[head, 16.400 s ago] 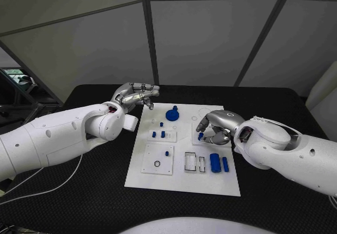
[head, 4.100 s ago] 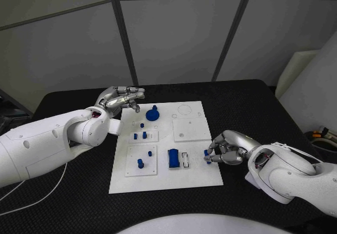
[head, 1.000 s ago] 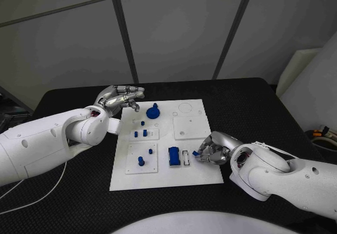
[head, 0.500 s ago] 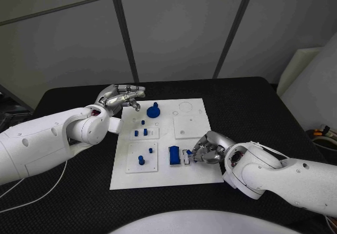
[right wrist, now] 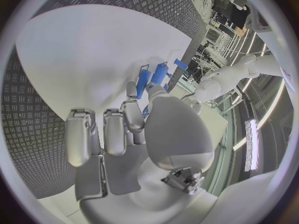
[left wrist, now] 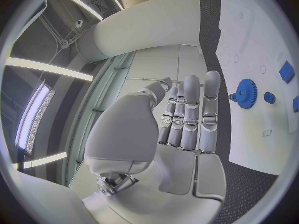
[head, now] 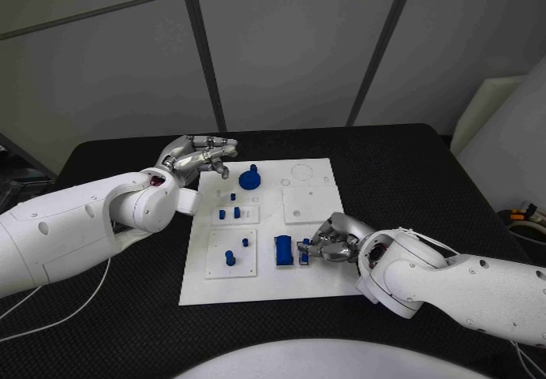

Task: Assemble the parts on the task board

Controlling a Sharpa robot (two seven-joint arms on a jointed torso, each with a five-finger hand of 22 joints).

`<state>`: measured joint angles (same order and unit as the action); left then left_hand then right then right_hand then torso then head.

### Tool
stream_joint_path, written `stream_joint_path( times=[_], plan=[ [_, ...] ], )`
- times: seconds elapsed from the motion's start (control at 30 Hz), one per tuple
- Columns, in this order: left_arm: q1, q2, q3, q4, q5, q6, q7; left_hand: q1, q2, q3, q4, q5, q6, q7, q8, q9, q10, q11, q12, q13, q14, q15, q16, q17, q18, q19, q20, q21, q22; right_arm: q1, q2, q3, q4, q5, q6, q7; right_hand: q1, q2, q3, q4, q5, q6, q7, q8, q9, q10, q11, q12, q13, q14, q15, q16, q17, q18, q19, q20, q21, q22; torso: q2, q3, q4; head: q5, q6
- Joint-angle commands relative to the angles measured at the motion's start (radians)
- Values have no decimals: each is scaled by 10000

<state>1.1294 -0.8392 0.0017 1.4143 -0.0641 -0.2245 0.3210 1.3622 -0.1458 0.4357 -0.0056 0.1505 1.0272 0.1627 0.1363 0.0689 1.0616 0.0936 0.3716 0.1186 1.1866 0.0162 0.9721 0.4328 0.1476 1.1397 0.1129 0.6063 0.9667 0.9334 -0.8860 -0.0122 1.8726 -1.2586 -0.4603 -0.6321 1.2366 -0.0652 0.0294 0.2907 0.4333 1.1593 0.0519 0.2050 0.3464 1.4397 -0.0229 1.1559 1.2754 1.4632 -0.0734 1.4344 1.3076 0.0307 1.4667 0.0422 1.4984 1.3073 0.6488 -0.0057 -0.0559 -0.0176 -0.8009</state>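
White task board [head: 313,284] flat mid-table. Blue gear [head: 249,180] near its far edge, small pegs [head: 236,212] upright below it, blue block [head: 281,251] beside a narrow slot [head: 301,254].

Even, soft overhead light; wrist views bend strongly, with bright ceiling strips.

Black table [head: 421,170], textured top, w/ white task board [head: 316,286] lying flat at its centre.
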Motion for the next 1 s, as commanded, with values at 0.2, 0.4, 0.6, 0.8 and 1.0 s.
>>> stream_joint_path(
  times=[0.2,0.4,0.6,0.8,1.0],
  plan=[
    [17,-1,8,28,16,139,-2,-48,72,-66,27,-7,-80,40,-17,-20,-84,21,70,9,-69,5,46,-22,347,-54,34,-81,-23,9,98,1,-63,113,277,-60,-164,37,-194,-1,-107,52,5,9,47,23,17,-32,25,652,-74,46,407,-50,317,-67,6,1826,-14,3,-8,30,-17],
    [17,4,8,18,16,152,-20,-53,72,-74,33,-6,-94,45,-23,-22,-96,25,73,9,-72,8,48,-26,346,-55,36,-87,-26,9,115,2,-45,114,379,25,-180,34,-234,-7,-126,63,-3,19,57,26,11,-25,32,651,-78,44,405,-49,314,-70,3,1823,-8,8,-21,42,-21],
    [17,17,8,10,16,167,-40,-55,71,-79,35,-5,-104,48,-27,-23,-105,28,75,9,-74,10,50,-30,346,-55,37,-90,-29,9,112,2,-17,114,470,69,-80,37,-270,-59,-129,64,-26,34,79,27,-9,-23,39,654,-93,49,417,-48,314,-79,2,1824,-4,8,-17,38,-23],
    [17,21,8,1,16,166,-56,-58,70,-87,39,-4,-119,54,-33,-25,-120,33,78,9,-78,13,52,-35,346,-56,40,-96,-32,9,104,2,23,49,584,118,-25,-32,-388,-66,-236,51,-23,46,104,19,-11,-40,36,652,-99,43,408,-48,312,-89,-1,1823,-7,9,-6,41,-31],
    [17,16,8,-4,16,166,-68,-60,70,-95,43,-3,-135,63,-40,-26,-133,39,81,9,-81,17,55,-40,346,-57,43,-102,-36,9,55,1,85,-322,553,233,-328,-241,-914,1,-1013,-7,12,53,157,1,23,-77,33,640,-73,4,357,-37,277,-76,-39,1789,-6,6,-24,52,-33]
  ],
)
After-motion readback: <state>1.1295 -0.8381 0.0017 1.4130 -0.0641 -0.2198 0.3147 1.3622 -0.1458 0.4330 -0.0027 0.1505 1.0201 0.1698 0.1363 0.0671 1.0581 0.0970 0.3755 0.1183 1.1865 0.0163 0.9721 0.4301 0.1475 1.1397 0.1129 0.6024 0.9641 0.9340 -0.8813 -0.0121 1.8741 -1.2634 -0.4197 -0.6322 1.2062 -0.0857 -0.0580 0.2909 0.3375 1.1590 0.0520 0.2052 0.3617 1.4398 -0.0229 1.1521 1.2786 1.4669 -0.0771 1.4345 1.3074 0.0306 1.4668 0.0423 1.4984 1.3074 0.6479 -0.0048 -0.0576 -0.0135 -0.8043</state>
